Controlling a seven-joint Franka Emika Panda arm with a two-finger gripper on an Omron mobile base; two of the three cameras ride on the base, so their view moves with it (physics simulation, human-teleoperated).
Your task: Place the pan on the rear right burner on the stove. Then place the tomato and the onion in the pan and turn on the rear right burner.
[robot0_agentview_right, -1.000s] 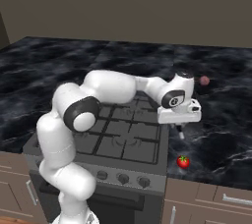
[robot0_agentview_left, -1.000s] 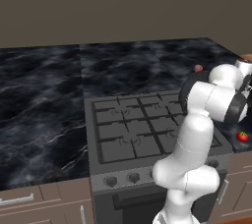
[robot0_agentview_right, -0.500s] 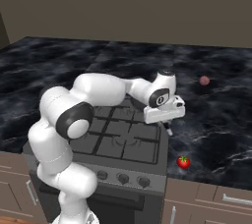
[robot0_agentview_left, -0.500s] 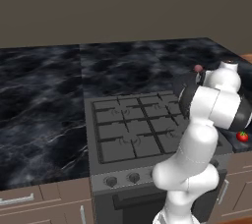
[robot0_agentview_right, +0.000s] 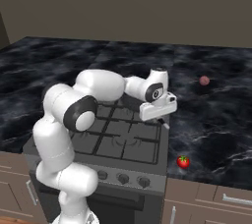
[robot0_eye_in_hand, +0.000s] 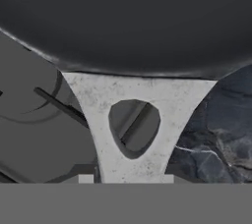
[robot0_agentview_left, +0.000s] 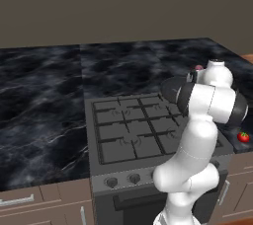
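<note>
Pan [robot0_eye_in_hand: 123, 16] first: in your hand view its dark bowl lies straight ahead of the hand, with the silvery handle [robot0_eye_in_hand: 133, 115] running back from the rim toward you, so the long axis points along the gripper. I judge the handle is in your grip, though the fingertips are hidden, so I cannot tell how far the jaws are closed. In the left base view the pan edge [robot0_agentview_left: 168, 88] hangs over the stove [robot0_agentview_left: 123, 135] at its rear right corner. Tomato [robot0_agentview_right: 183, 161] and onion [robot0_agentview_right: 204, 80] wait on the counter [robot0_agentview_right: 221, 120], well apart.
</note>
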